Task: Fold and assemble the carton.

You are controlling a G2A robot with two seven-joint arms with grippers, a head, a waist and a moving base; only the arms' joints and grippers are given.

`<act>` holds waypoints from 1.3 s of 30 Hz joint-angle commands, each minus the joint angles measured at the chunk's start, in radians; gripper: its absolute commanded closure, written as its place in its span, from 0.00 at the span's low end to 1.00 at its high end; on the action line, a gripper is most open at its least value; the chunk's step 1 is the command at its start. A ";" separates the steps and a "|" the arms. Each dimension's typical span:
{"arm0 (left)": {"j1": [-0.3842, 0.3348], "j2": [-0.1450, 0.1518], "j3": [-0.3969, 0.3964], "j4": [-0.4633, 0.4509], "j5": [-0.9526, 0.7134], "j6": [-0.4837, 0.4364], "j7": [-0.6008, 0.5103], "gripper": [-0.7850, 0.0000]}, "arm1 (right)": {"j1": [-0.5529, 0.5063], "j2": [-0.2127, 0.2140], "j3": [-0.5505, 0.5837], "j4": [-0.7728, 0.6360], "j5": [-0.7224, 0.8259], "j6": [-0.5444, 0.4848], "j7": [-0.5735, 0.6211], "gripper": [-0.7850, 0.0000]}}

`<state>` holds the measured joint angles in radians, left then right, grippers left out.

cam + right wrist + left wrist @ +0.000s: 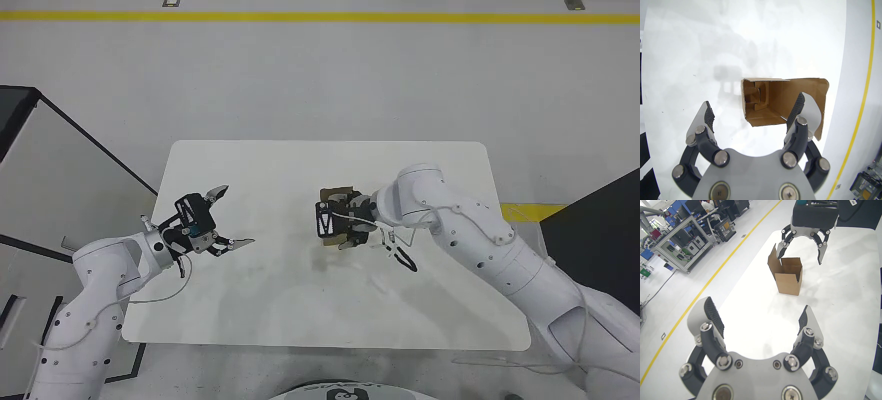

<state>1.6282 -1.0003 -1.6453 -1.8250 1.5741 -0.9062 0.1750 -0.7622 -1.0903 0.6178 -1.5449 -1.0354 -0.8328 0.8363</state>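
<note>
While L gripper (757,303) hovers over the white table (300,320) w/ fingers spread wide, the carton (788,283) stands upright well ahead of it, mid-table, somewhat nearer the far edge. Inside: interlocked bottom flaps. Brown corrugated, top open, flaps up, one tall side flap leaning outward. R gripper (799,260) sits just above the opening, fingers apart, one tip by the tall flap; contact unclear. Carton stands well in from every table edge.

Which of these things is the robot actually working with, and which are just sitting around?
For the job: brown cardboard carton, standing open; right gripper, open over it; left gripper, open, farther off.
Just around: white table; yellow floor line; metal-frame equipment rack.
</note>
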 commanded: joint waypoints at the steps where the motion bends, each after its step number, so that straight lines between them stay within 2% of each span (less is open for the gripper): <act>1: 0.000 0.000 0.000 0.000 0.000 0.000 0.000 0.00 | -0.003 0.000 0.000 -0.004 -0.005 0.008 -0.003 0.00; 4: 0.000 0.000 0.000 0.000 0.000 0.000 0.000 0.00 | -0.007 0.000 0.001 -0.023 0.008 0.037 0.035 0.00; 8: 0.000 0.000 0.000 0.000 0.000 0.000 0.000 0.00 | 0.016 -0.001 0.006 -0.043 0.134 0.020 0.141 0.00; 10: 0.000 0.000 0.000 0.000 0.000 0.000 0.000 0.00 | 0.045 -0.001 -0.013 -0.045 0.203 0.043 0.194 0.00; 17: 0.000 0.000 0.000 0.000 0.000 0.000 0.000 0.00 | 0.260 -0.002 -0.221 -0.023 0.427 0.183 0.334 0.00; 20: 0.000 0.000 0.000 0.000 0.000 0.000 0.000 0.00 | 0.354 -0.010 -0.318 0.001 0.498 0.211 0.363 0.00; 31: 0.000 0.000 0.000 0.000 0.000 0.000 0.000 0.00 | 0.347 -0.009 -0.324 0.001 0.494 0.208 0.359 0.00; 32: 0.000 0.000 0.000 0.000 0.000 0.000 0.000 0.00 | 0.353 -0.009 -0.332 -0.002 0.474 0.206 0.357 0.08; 33: 0.000 0.000 0.000 0.000 0.000 0.000 0.000 0.00 | 0.360 -0.007 -0.334 -0.001 0.470 0.204 0.355 0.57; 34: 0.000 0.000 0.000 0.000 0.000 0.000 0.000 0.00 | 0.367 -0.006 -0.339 0.007 0.469 0.203 0.354 0.98; 39: 0.000 0.000 0.000 0.000 0.000 0.000 0.000 0.00 | 0.433 -0.007 -0.406 0.040 0.470 0.180 0.332 1.00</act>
<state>1.6282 -1.0003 -1.6453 -1.8250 1.5741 -0.9062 0.1750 -0.3417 -1.0963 0.2272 -1.5116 -0.5651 -0.6505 1.1697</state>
